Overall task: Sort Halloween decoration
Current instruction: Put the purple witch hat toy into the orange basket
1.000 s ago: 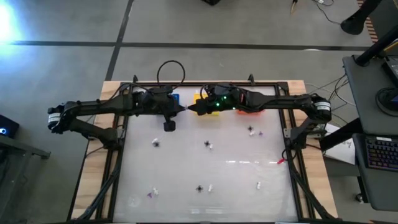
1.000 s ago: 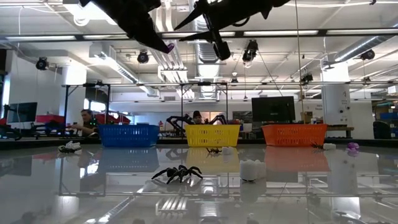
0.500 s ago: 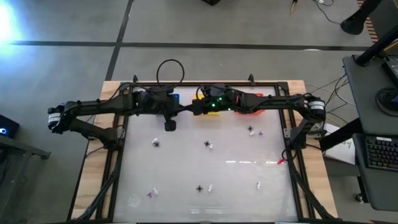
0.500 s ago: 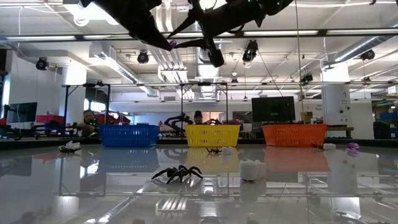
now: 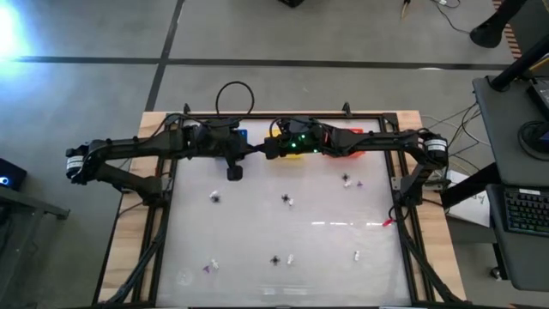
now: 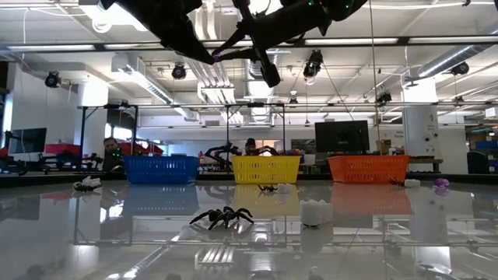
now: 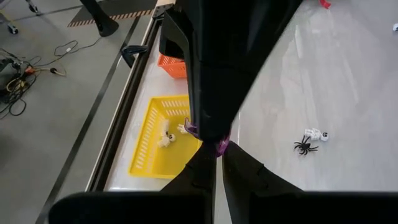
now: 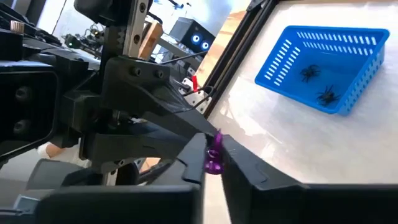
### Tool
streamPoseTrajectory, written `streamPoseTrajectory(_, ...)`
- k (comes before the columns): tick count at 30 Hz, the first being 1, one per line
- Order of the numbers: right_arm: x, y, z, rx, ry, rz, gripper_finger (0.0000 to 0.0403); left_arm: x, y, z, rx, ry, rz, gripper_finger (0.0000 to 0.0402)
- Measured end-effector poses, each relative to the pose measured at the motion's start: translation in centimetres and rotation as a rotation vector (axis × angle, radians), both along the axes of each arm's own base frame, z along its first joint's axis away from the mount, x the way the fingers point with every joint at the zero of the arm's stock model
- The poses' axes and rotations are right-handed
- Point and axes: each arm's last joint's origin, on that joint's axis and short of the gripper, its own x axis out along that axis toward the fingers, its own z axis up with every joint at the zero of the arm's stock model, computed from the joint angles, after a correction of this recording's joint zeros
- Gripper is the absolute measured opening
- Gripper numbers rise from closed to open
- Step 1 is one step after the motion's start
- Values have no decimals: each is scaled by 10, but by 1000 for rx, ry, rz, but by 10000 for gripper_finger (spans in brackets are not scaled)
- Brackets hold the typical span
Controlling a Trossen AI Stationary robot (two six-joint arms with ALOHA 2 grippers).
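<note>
Both claws meet in mid-air above the gap between the blue and yellow baskets, well clear of the counter [image 5: 326, 249]. Left claw [image 7: 217, 144] clenched on a small purple piece [image 8: 213, 160]; right claw [image 8: 214, 160] closed onto the same piece from the opposite side, tips nose to nose. Looks like a handover, judged from the pose: purple piece prob. belongs in a basket on the right arm's side, so left arm passes it across rather than reaching.

Baskets stand in a row along the counter's far edge: blue basket [image 8: 326, 57] to one side of yellow basket, orange basket [image 6: 367, 168] to the other. Blue holds two black spiders [image 8: 317, 84]; yellow holds whitish pieces [image 7: 166, 137]. So sorting goes by kind/colour, one kind per basket.

Rest of the Halloween decoration lies loose on the counter nearer than the yellow basket: black spider [image 6: 222, 216], whitish piece [image 6: 312, 211], a few more scattered, incl. purple bit [image 6: 441, 183] near orange basket. Task part done.

Risk: piece tiny, double grip; could drop if left lets go before right has hold.
</note>
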Motion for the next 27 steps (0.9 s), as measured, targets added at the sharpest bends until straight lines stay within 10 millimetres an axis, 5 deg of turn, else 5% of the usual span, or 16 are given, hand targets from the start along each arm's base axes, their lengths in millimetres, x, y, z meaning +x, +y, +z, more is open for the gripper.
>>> streamPoseTrajectory(27,0,0,2,8,-22,-24,9,0,0,5,28,-8,-20,0)
